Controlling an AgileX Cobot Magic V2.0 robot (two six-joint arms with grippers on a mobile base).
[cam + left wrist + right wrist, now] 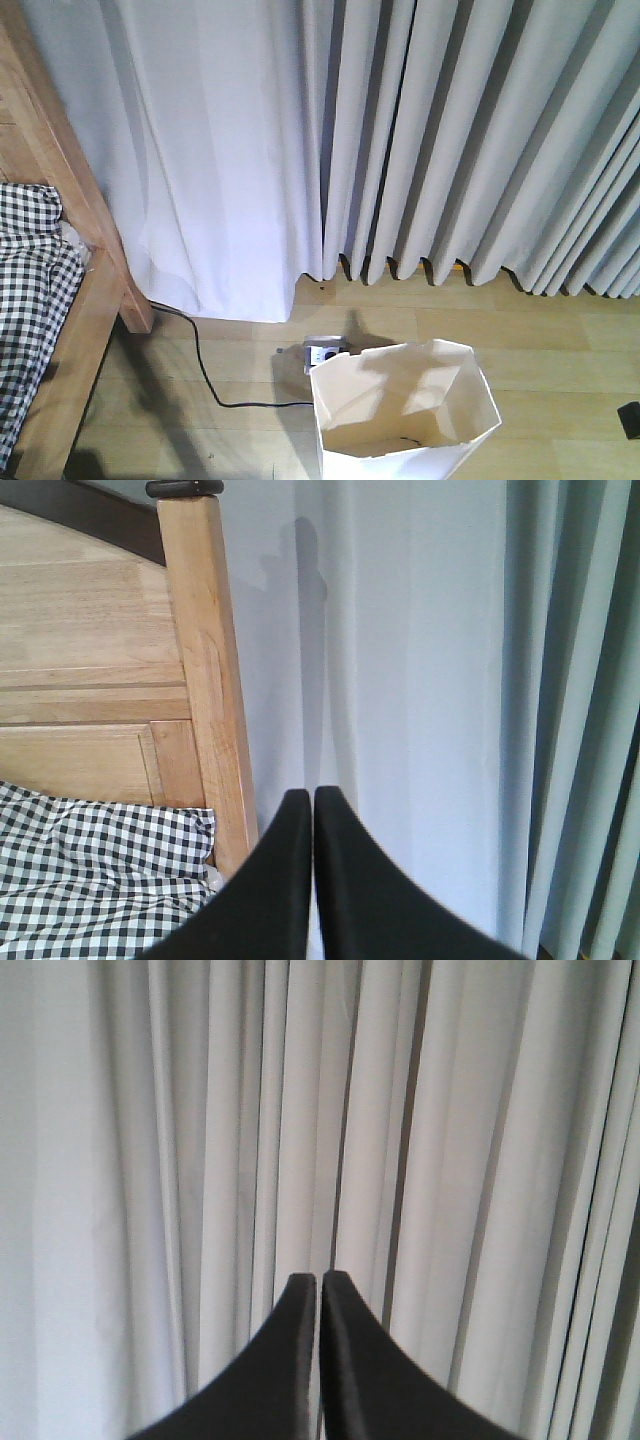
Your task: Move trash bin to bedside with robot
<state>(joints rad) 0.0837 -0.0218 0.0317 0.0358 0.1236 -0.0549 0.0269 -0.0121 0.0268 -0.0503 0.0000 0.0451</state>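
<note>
Front view: trash bin (405,410) is getting cut off by the bottom edge at 6 o'clock, so its base isn't showing. Power strip (322,352) is sitting half hidden behind the bin's rim at 11 o'clock. Black cable (205,375) is disappearing behind the bin's left wall. Small dark speck inside the bin is too small to identify. Bed (45,330) is running off the left and bottom edges. Dark object (630,418) at 4 o'clock is being clipped by the right edge, unidentifiable.

Wrist views: left end effector (313,805) and right end effector (320,1288) are showing fingertips only, bases running off the bottom edge.
</note>
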